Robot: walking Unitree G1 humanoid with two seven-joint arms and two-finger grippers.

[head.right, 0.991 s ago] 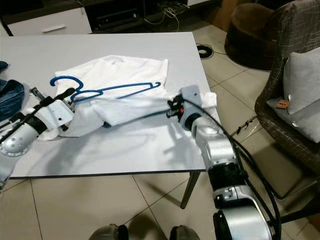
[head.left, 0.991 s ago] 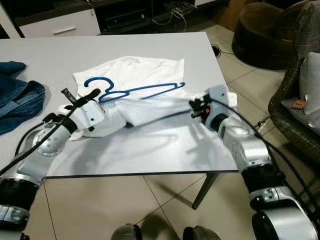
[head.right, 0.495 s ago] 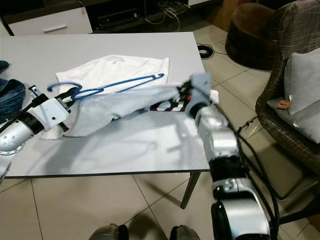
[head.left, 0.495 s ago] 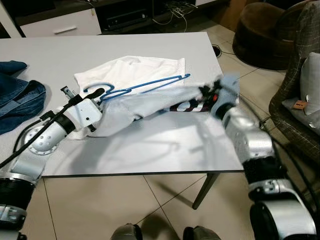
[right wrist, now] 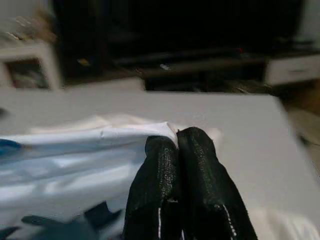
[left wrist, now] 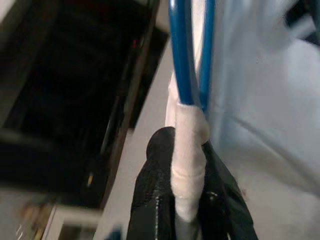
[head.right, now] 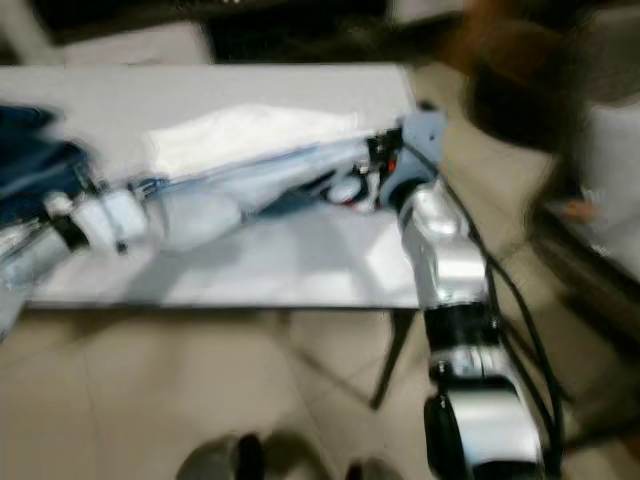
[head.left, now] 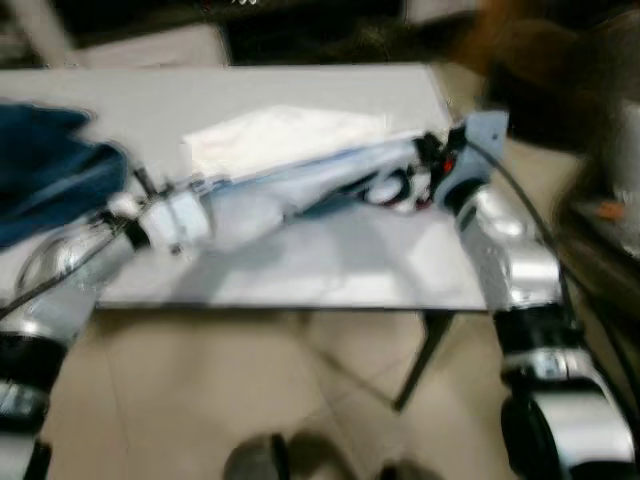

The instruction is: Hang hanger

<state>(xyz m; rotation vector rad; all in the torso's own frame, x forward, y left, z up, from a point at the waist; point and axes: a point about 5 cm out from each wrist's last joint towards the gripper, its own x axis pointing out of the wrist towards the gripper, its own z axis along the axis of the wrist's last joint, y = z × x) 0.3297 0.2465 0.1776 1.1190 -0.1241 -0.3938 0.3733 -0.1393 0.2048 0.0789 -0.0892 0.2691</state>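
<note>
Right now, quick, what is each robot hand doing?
Left end effector: closed on the blue hanger.
Right end effector: closed, pinching the white shirt.

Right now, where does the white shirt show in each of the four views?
Left eye view: white shirt stretched across the middle, over the grey table.
Right eye view: same, slightly left.
Left wrist view: pale cloth beside the blue hanger in the left tool.
Right wrist view: at the right tool's tips.
Shared landmark: grey table.
</note>
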